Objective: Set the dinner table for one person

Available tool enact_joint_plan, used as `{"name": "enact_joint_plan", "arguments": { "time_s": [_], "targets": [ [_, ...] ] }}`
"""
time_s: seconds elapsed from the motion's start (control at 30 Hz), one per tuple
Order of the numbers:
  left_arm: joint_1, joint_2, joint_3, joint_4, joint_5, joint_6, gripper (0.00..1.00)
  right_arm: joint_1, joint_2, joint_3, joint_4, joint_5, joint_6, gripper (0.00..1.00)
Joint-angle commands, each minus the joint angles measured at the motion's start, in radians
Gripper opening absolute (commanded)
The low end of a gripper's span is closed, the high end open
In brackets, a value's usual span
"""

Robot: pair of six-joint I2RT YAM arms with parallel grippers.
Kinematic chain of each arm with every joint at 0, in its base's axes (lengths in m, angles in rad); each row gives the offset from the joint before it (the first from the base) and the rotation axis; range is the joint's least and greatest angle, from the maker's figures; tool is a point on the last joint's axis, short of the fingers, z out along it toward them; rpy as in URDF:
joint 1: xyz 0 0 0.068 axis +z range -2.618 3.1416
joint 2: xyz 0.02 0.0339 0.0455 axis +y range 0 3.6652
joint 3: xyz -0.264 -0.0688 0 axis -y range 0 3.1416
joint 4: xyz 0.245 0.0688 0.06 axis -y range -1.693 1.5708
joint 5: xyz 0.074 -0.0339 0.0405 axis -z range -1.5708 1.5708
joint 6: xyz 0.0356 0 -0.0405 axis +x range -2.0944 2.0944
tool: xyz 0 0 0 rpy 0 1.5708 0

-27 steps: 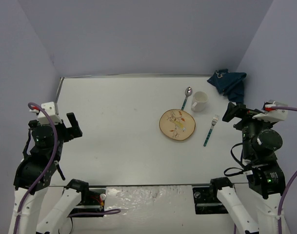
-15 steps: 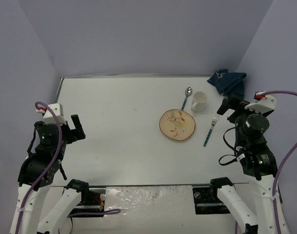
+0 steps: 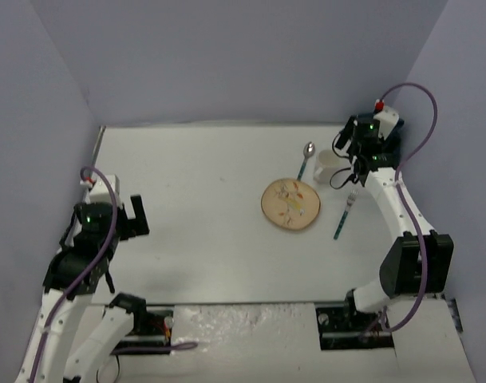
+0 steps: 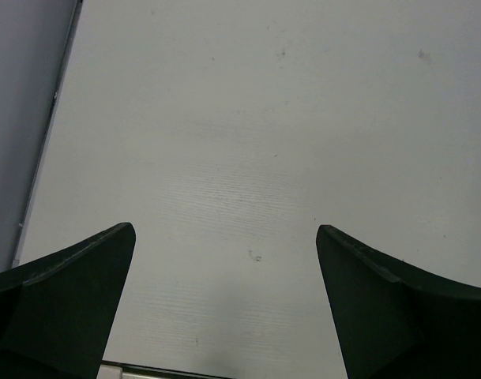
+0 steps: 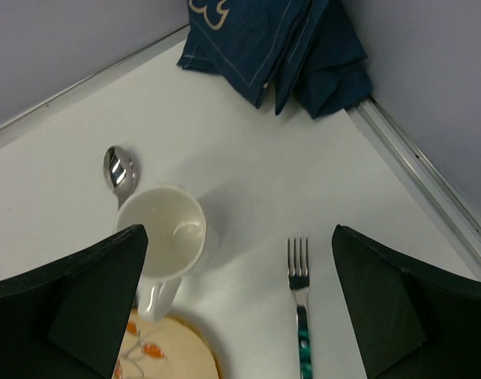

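Observation:
The white dinner table (image 3: 203, 183) carries a beige plate with a branch pattern (image 3: 290, 205), a white cup (image 3: 326, 166), a spoon (image 3: 306, 158) and a teal-handled fork (image 3: 344, 213). A crumpled dark blue cloth (image 3: 390, 136) lies in the far right corner. My right gripper (image 3: 348, 145) is open and empty, hovering above the table between the cup (image 5: 165, 229) and the fork (image 5: 301, 300), with the cloth (image 5: 279, 39) beyond it. My left gripper (image 3: 135, 215) is open and empty over bare table (image 4: 240, 118) at the near left.
Purple walls close the table on the left, back and right. A metal rail (image 5: 418, 170) runs along the right table edge beside the fork. The spoon bowl (image 5: 118, 170) lies just behind the cup, and the plate rim (image 5: 161, 351) lies beside the cup's handle.
My right arm has reached from the near right edge out to the far right, above the cup and fork. My left gripper has shifted slightly nearer and to the right. Nothing on the table has moved.

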Motion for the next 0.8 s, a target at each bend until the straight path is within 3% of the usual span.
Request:
{"name": "enact_joint_plan", "arguments": {
  "time_s": [0.0,0.37,0.77],
  "targets": [
    [-0.025,-0.048,-0.004,0.032,0.008,-0.024,0.97,-0.074,0.164,0.14,0.169,0.043,-0.012,1.0],
    [-0.026,0.042,-0.025,0.147,0.001,-0.099,0.97,-0.204,0.605,0.497,0.254,-0.029,-0.069,1.0],
    [-0.026,0.211,-0.019,0.212,-0.026,-0.171,0.97,-0.238,0.955,0.838,0.276,-0.046,-0.141,1.0]
  ]
}}
